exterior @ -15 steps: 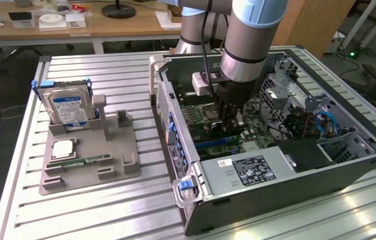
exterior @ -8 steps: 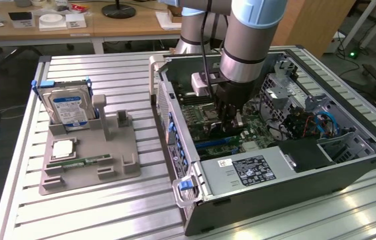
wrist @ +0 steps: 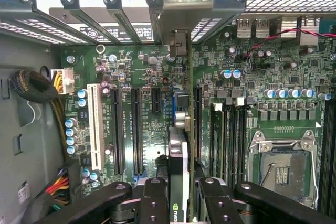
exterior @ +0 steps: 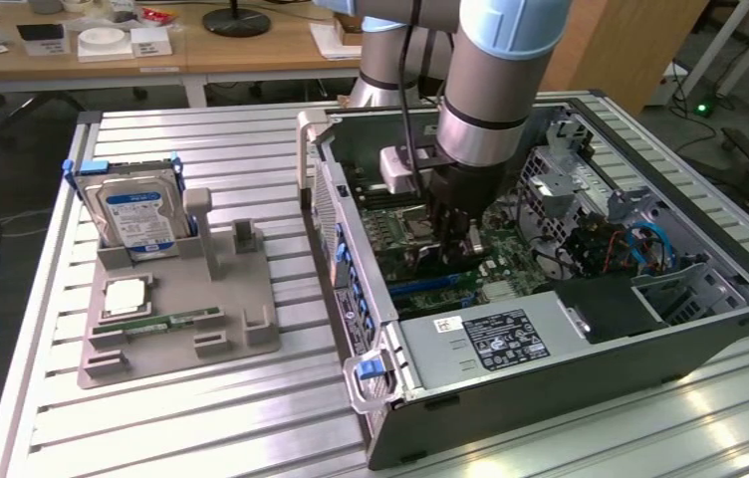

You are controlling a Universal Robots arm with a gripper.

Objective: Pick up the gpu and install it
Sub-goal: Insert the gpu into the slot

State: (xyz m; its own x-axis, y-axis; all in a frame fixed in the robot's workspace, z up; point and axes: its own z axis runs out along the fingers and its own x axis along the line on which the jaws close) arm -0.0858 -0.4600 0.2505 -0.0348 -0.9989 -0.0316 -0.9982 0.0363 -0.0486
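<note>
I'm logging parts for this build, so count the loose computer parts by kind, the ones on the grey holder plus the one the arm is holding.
hard drive: 1
square silver processor chip: 1
memory stick: 1
gpu, clamped in the jaws inside the case: 1
Total: 4

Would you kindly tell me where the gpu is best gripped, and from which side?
By its upper long edge, from above, pinching across the two flat faces. The gpu stands on edge over the motherboard slots, so this leaves its lower edge free; the hand grips it just so.
</note>
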